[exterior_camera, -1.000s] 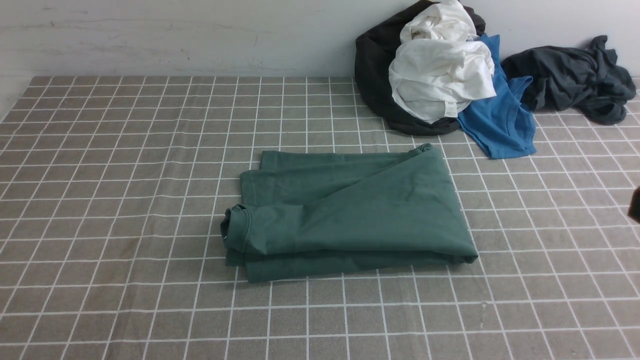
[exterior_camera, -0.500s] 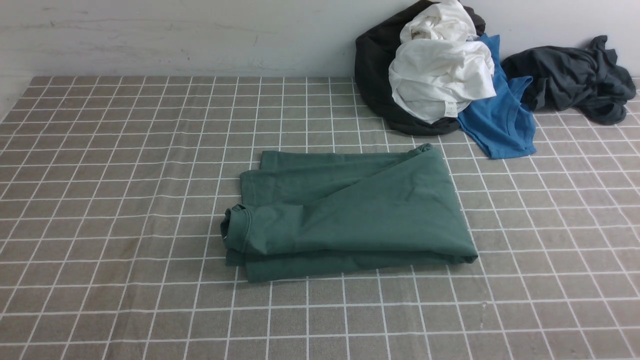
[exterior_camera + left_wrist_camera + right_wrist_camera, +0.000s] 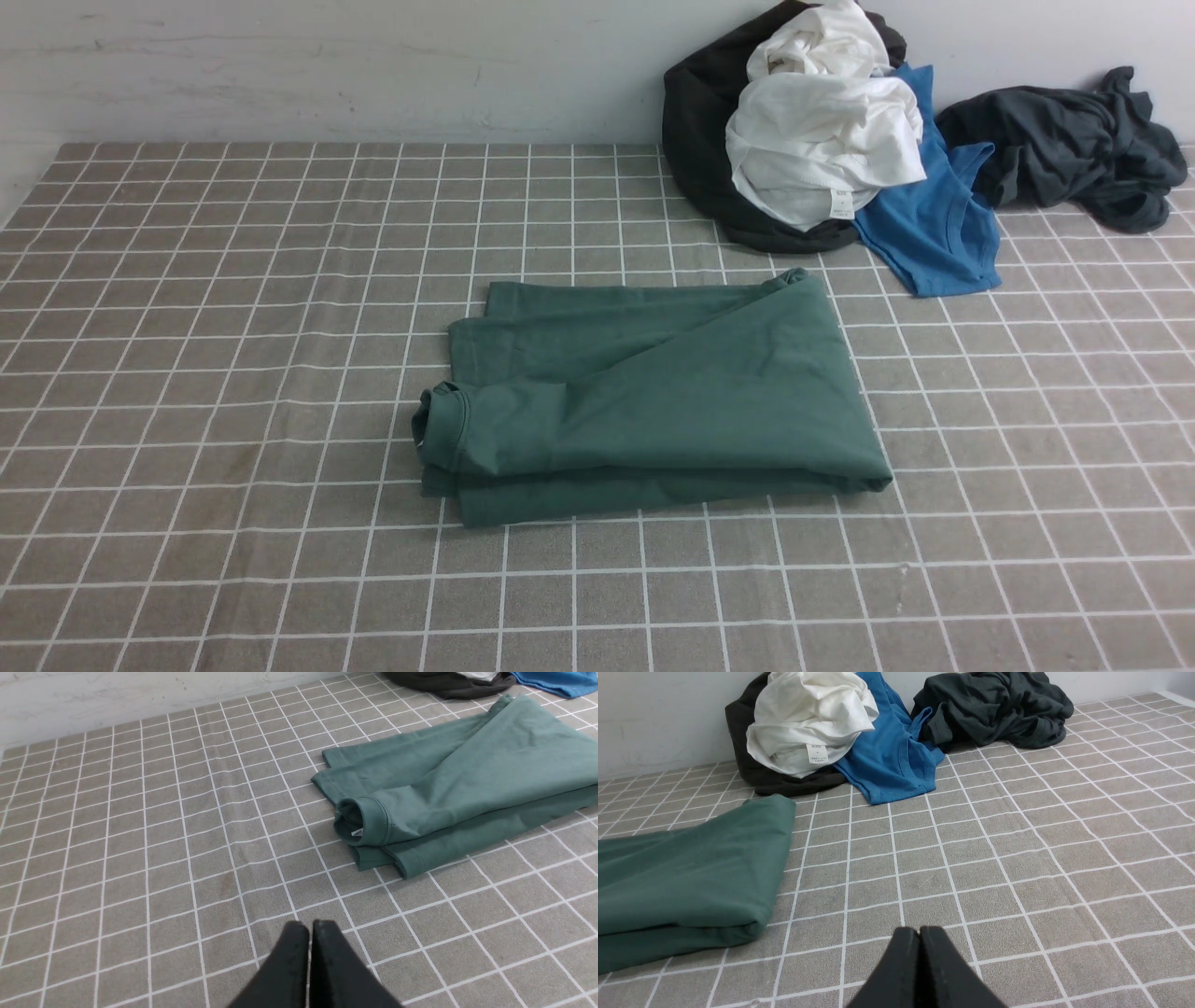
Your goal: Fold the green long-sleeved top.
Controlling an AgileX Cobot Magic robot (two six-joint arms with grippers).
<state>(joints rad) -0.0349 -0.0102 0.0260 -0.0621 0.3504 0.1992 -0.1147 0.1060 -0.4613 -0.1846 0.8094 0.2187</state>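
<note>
The green long-sleeved top [image 3: 653,401] lies folded into a compact bundle in the middle of the checked tablecloth, its neck opening at the left end. It also shows in the left wrist view [image 3: 458,784] and the right wrist view [image 3: 686,882]. Neither arm appears in the front view. My left gripper [image 3: 309,926] is shut with nothing in it, hanging over bare cloth well short of the top's collar end. The right gripper [image 3: 920,931] is shut and empty too, over bare cloth beside the top's other end.
A heap of clothes sits against the back wall: a black garment [image 3: 700,140], a white one [image 3: 822,149], a bright blue tee [image 3: 934,224] and a dark grey garment [image 3: 1074,140]. The grey checked tablecloth [image 3: 233,327] covers the whole table.
A dark tip at the right edge of the front view one second ago has gone out of view. The folded top has not moved.
</note>
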